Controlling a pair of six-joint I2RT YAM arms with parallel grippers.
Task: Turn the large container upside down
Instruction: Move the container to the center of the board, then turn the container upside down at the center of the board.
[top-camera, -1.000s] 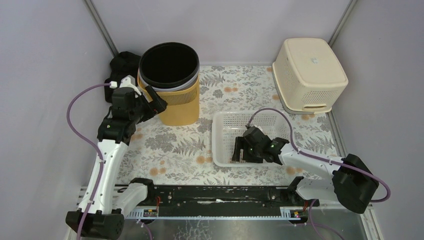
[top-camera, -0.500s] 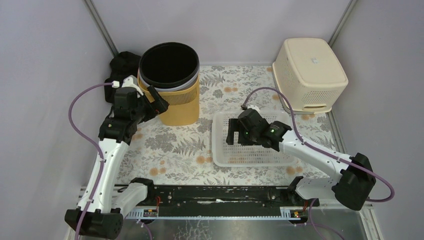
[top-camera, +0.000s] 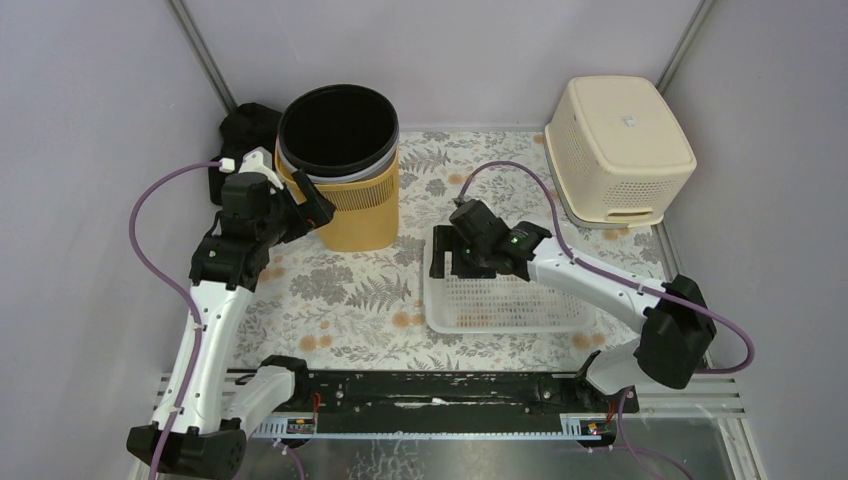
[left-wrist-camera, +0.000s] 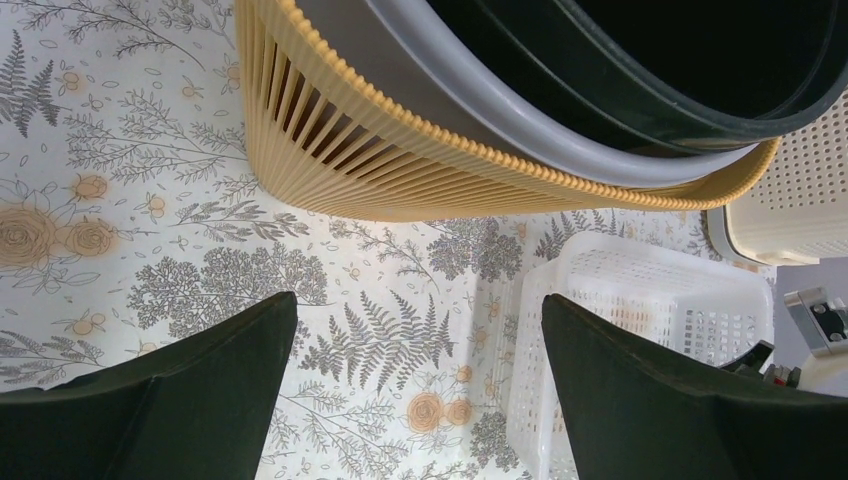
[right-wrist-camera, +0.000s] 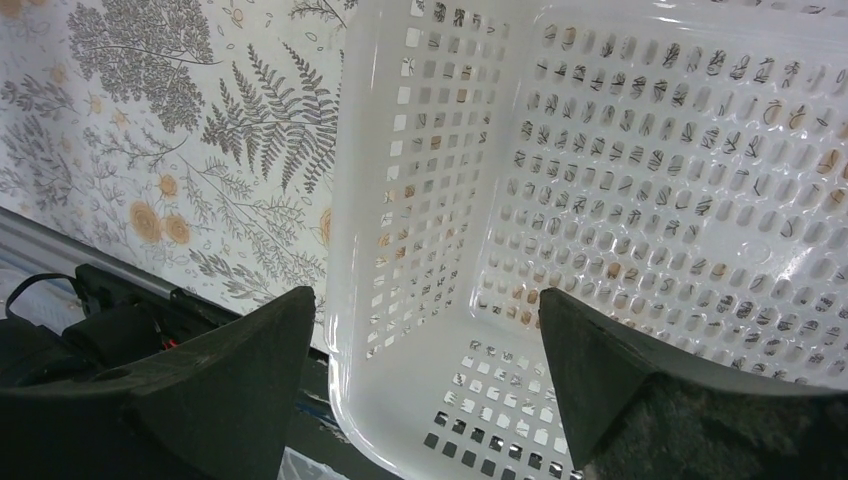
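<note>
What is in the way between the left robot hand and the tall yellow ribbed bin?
Nothing that I can see. The open left gripper points straight at the tall yellow ribbed bin, and only the flowery table mat shows in the gap between them.

Item: basket (top-camera: 500, 305)
Look: white perforated plastic, rectangular
Pose: upright, open side up, empty
Place: right of centre, near side

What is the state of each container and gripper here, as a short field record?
yellow bin: upright, mouth up, back left
white basket: upright, nothing seen inside
cream basket: upside down, back right
left gripper: open, beside the yellow bin, holding nothing
right gripper: open, astride a side wall of the white basket, not closed on it
</note>
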